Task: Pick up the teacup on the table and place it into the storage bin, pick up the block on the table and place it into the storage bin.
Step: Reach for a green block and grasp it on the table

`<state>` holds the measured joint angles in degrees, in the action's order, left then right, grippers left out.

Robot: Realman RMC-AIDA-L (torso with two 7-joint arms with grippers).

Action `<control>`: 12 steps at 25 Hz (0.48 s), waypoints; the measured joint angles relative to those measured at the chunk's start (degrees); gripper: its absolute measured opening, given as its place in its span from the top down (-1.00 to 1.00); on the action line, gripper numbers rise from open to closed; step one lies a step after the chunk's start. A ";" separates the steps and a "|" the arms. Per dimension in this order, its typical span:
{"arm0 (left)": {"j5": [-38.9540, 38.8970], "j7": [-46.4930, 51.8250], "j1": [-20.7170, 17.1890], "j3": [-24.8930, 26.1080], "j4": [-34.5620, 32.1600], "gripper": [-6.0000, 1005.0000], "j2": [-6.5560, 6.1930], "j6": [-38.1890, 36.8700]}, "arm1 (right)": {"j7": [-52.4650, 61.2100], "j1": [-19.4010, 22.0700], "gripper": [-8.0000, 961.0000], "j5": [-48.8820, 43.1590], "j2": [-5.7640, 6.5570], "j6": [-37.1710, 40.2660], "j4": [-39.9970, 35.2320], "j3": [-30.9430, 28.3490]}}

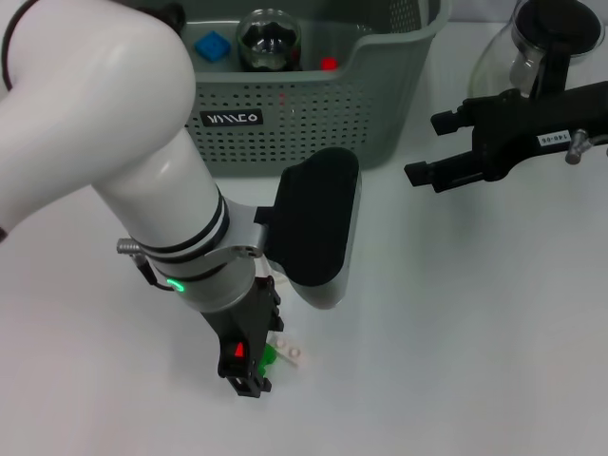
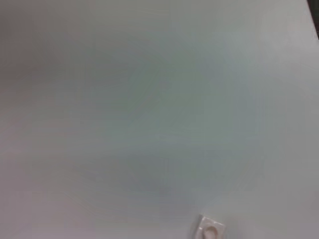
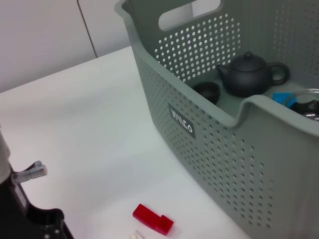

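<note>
One left gripper (image 1: 255, 366) reaches straight down onto the table (image 1: 456, 332).

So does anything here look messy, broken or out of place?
Nothing stands out. Small blocks lie on the table by the left claw, and the storage bin stands upright with a teapot inside.

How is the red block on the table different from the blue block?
The red block lies on the white table, outside the storage bin; the blue block already sits inside the bin. The red block looks long with a stepped end, while the blue block looks more square. In the right wrist view the red block shows whole, but the blue block is partly hidden behind the bin's rim. Both are small, bright-coloured blocks.
</note>
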<state>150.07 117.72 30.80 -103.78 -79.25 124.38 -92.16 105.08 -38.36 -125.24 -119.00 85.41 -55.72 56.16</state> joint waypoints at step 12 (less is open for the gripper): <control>2.85 -1.47 -0.07 0.52 0.37 -0.39 -0.03 0.03 | 0.31 -0.42 -0.94 0.00 -0.17 -0.86 0.00 0.00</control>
<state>152.92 116.25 30.73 -103.26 -78.88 124.35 -92.13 105.39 -38.78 -125.24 -119.17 84.55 -55.72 56.16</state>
